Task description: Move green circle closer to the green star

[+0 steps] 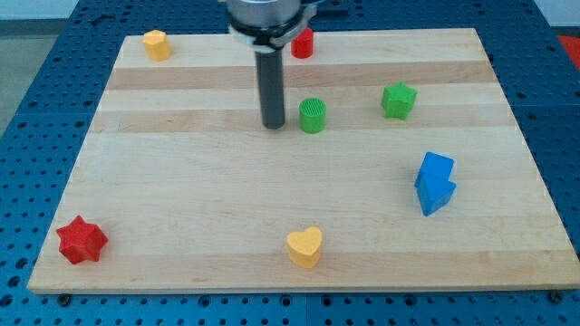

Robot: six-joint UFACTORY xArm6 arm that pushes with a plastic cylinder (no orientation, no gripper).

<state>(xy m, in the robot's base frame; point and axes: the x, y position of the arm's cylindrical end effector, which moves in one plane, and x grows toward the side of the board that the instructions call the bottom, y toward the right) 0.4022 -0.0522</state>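
at the green circle's (313, 116) nine o'clock stood my tip (274, 125), just beside it; no gripper fitted. green star (399, 100) lay apart at three o'clock; push unfinished.

Board (181, 181): showing pale wood in lengthwise bands
My tip (274, 125): showing black
Circle (313, 116), star (398, 100): showing green
Star (82, 240), block (303, 43): showing red
Heart, hexagon: showing yellow
Block (435, 182): showing blue
Surround (36, 81): showing blue, dotted
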